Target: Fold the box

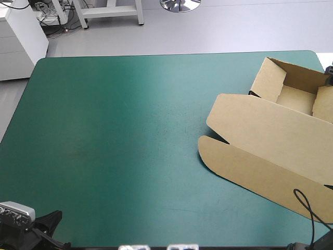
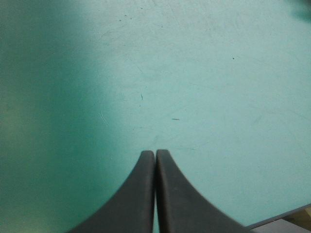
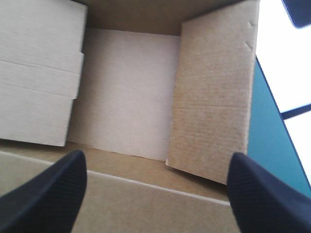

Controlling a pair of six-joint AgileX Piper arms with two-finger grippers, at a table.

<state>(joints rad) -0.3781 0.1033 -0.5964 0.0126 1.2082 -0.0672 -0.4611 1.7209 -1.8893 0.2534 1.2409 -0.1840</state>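
Brown board box (image 1: 260,151) lies right on teal-green worktop (image 1: 119,146); right end effector (image 3: 158,156) open over it, left end effector (image 2: 155,154) closed.

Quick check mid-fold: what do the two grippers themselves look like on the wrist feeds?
Both are matte black, with no markings visible. The left gripper has two broad, fin-shaped fingers, wide at the base and curving up to narrow tips. The right gripper shows the same curved fins, with rounded ends and a fine grainy surface texture.
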